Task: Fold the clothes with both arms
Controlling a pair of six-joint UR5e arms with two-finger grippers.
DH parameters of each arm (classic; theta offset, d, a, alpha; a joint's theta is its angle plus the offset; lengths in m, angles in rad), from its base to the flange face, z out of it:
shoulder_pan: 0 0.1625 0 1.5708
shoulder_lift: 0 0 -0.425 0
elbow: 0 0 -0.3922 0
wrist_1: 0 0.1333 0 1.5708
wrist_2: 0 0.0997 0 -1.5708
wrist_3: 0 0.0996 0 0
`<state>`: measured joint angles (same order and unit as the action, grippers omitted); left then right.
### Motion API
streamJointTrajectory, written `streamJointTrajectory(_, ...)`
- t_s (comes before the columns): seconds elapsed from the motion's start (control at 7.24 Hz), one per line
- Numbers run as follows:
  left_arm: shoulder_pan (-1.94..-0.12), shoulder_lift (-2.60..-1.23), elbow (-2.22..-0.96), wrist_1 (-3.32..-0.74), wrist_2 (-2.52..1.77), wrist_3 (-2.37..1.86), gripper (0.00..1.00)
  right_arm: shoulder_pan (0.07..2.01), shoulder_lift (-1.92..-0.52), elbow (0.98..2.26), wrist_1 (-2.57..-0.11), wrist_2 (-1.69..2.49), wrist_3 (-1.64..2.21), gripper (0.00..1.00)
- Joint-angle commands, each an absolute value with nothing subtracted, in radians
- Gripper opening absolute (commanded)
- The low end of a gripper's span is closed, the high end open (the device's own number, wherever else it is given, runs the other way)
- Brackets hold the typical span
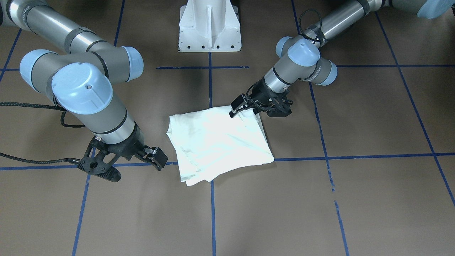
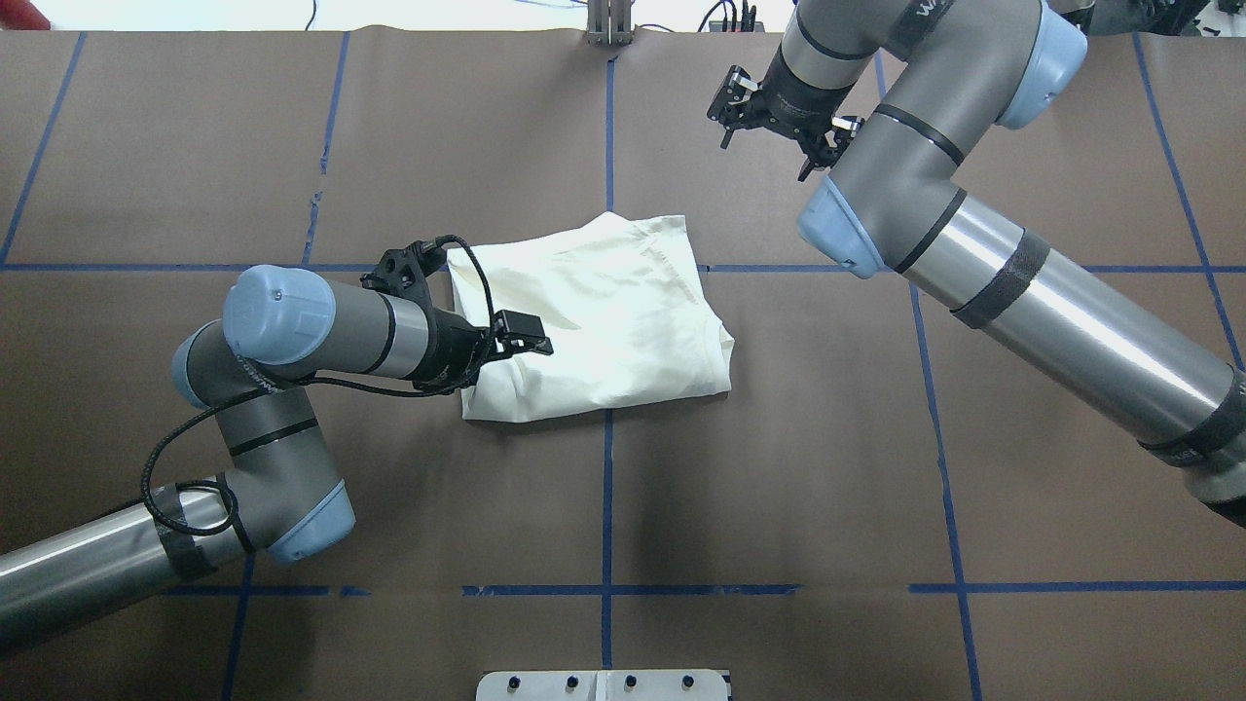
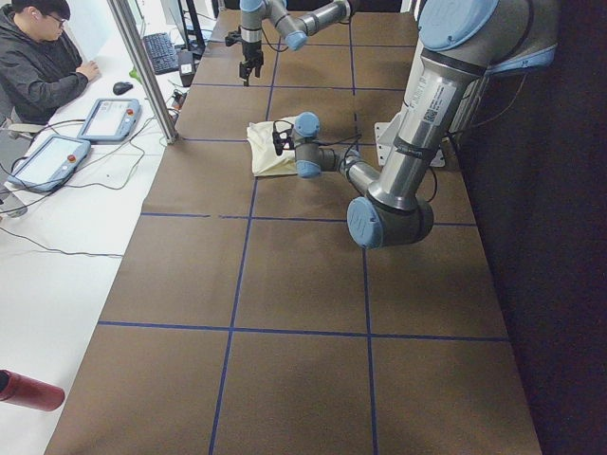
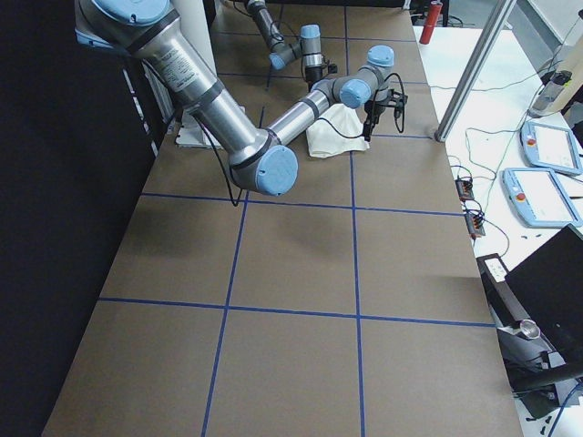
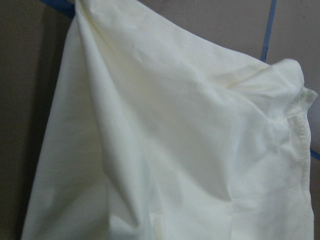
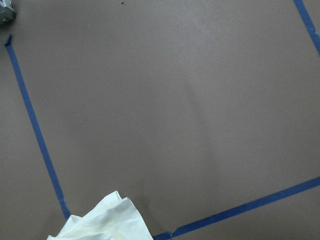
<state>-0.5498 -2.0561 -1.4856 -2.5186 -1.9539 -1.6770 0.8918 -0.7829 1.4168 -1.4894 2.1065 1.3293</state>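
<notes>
The clothes (image 2: 594,312) are one cream shirt folded into a rough rectangle in the middle of the table, plain side up, no print showing. My left gripper (image 2: 465,302) hovers open at the shirt's edge nearest my left arm, with one finger (image 1: 236,106) over the cloth's corner and nothing held. The left wrist view is filled with wrinkled cream fabric (image 5: 175,140). My right gripper (image 2: 779,125) is open and raised, well clear of the shirt beyond its far corner. The right wrist view shows only a corner of the cloth (image 6: 105,220) at its bottom edge.
Brown paper with blue tape lines (image 2: 607,487) covers the table. The white pedestal base (image 1: 209,28) stands behind the shirt. A person sits at a side desk with tablets (image 3: 109,118). A red bottle (image 3: 28,391) lies off the table's edge.
</notes>
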Motion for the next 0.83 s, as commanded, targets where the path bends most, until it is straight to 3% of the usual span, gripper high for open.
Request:
streamJointTrajectory(0.0,-0.546,-2.045,-1.528,-2.516,-2.034,-1.664,1.0,0.893,-0.782,1.417,-1.489,2.108,1.328,1.0)
streamJointTrajectory(0.28,-0.456,-2.042,-1.554,-2.511,-2.02,-1.658,1.0,0.893,-0.781,1.422,-1.488,2.108,1.328,1.0)
streamJointTrajectory(0.69,-0.443,-1.895,-1.744,-2.493,-2.022,-1.654,1.0,0.894,-0.817,1.477,-1.488,2.108,1.327,1.0)
